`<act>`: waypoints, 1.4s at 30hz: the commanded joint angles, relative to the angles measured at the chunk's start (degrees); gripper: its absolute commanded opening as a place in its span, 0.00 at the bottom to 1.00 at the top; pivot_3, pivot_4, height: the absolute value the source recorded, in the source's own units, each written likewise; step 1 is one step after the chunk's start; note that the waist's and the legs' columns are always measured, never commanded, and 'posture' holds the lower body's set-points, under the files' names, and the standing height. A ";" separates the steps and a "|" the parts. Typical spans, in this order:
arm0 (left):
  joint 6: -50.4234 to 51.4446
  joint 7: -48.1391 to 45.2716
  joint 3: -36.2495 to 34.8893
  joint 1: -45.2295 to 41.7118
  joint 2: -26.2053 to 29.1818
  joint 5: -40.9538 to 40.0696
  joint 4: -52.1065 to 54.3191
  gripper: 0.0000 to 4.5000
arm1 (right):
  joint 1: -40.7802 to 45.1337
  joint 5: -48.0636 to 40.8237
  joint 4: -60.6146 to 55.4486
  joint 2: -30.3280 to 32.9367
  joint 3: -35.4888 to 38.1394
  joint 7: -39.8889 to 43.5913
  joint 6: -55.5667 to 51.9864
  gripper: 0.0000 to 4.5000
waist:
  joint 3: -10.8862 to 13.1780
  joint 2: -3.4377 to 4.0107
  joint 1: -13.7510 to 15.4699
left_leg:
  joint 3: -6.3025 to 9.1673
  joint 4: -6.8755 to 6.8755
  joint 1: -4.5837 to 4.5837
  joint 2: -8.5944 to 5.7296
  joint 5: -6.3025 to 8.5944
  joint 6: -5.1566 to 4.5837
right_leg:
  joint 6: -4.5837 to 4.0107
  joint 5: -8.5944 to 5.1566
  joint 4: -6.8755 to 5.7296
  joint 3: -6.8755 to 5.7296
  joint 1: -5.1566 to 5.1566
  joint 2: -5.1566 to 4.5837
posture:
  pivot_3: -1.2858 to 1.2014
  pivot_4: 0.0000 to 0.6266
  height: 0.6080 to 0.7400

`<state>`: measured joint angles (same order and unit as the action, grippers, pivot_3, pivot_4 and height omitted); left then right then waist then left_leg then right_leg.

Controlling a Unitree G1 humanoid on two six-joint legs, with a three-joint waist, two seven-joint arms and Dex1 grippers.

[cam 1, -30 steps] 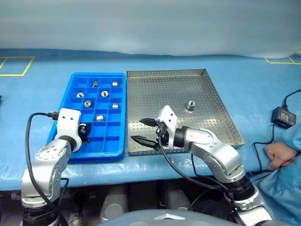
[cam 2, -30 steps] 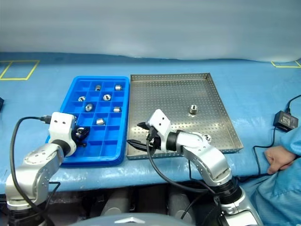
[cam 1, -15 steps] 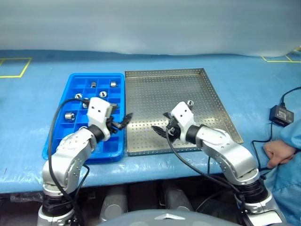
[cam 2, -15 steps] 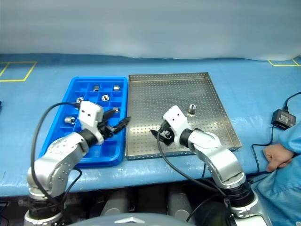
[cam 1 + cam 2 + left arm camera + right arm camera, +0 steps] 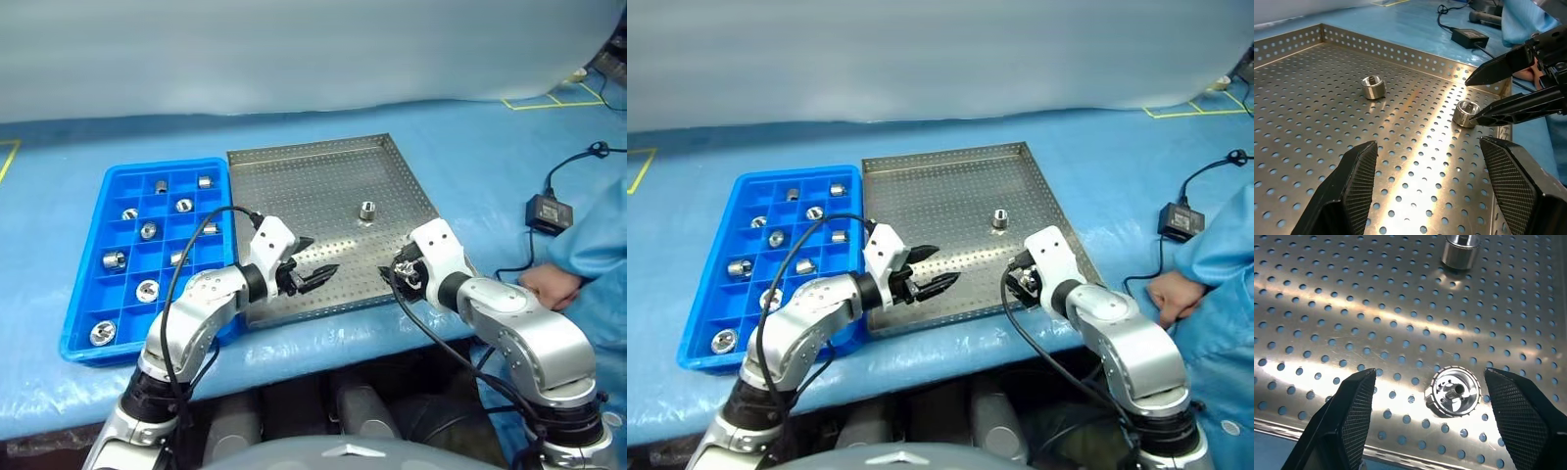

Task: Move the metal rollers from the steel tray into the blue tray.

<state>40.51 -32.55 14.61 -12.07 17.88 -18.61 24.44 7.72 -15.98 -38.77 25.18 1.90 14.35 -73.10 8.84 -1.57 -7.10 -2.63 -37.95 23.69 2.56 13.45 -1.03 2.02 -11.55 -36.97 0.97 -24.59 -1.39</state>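
Head views first. Steel tray (image 5: 294, 176) sits on the blue-covered surface (image 5: 470, 147), with the blue tray (image 5: 80, 323) just beside it on the robot's left. We count ten metal rollers in the blue tray's compartments, for example one in a near corner cell (image 5: 102, 333). Two rollers remain on the steel tray: one near the middle of the perforated floor (image 5: 367, 210), one at the near right corner (image 5: 1028, 281), directly under the right hand (image 5: 1022, 282). The left hand (image 5: 309, 262) hovers over the tray's near edge, fingers spread, holding nothing. A person's hand (image 5: 542, 284) rests on the surface past the tray's right side, next to a black power adapter (image 5: 547, 210).

Left wrist view. Both left fingers stand wide apart over the bare tray floor. Ahead we see the mid-tray roller (image 5: 1373, 87) and the corner roller (image 5: 1467, 113). The right hand's two black fingers (image 5: 1508, 62) straddle the corner roller.

Right wrist view. The right hand (image 5: 1442, 396) is released, fingers spread on either side of the corner roller (image 5: 1453, 392), which stands on end with its bore facing up. The other roller (image 5: 1460, 253) lies farther along the floor.

Handling. We judge the rollers rigid, dense for their size and smooth, so they may slip or roll if tipped. We recommend closing the fingers across the curved outer wall, low on the body, keeping the axis upright.
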 commanded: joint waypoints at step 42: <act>1.00 5.98 -4.95 1.00 2.61 -0.19 3.16 0.81 | 5.80 2.22 13.25 -9.10 0.61 -5.09 7.34 0.21 | -0.02 0.06 1.89 | -0.03 0.08 0.01 -0.03 0.00 -0.01 | 0.06 0.04 0.03 0.07 -0.03 0.00 | 0.46 0.24 1.00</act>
<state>42.27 -26.32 10.07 -10.20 20.45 -18.63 26.94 13.18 -13.76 -23.34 16.00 1.29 9.40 -66.69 8.82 -1.52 -5.21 -2.66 -37.87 23.70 2.53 13.45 -1.03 2.09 -11.52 -36.94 1.04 -24.63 -1.38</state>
